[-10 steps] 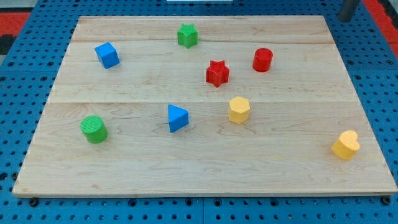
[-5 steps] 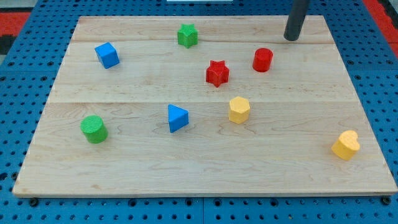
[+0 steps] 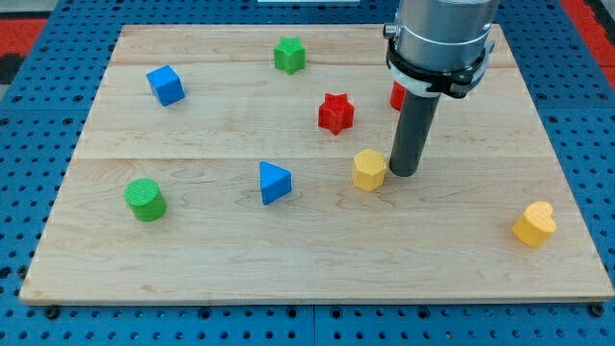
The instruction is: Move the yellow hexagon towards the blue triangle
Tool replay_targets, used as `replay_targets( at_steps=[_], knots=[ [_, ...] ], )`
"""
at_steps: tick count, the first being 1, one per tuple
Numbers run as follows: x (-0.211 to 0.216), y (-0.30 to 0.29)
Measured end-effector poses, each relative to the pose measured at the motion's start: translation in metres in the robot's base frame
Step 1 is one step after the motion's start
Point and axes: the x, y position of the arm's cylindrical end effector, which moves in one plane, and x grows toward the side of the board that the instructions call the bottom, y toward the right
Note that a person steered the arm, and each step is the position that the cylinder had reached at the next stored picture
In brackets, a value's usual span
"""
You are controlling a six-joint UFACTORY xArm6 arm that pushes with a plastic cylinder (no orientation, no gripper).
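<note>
The yellow hexagon (image 3: 368,169) sits near the middle of the wooden board (image 3: 192,259). The blue triangle (image 3: 274,182) lies to its left, about a hand's width away. My tip (image 3: 405,173) stands just to the right of the yellow hexagon, close to its right side or touching it. The rod rises from the tip to the arm's grey body at the view's top.
A red star (image 3: 335,112) lies above the hexagon. A red cylinder (image 3: 395,95) is mostly hidden behind the rod. A green star (image 3: 288,55) and a blue cube (image 3: 165,85) sit at the top left, a green cylinder (image 3: 145,199) at the left, a yellow heart-like block (image 3: 534,224) at the lower right.
My tip has come down from the board's top right edge to just right of the yellow hexagon. The arm now covers most of the red cylinder. No block has moved.
</note>
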Motion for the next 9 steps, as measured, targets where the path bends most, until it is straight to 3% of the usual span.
replay_targets(
  at_steps=[8, 9],
  knots=[
    [0.001, -0.016],
    [0.024, -0.007]
  ],
)
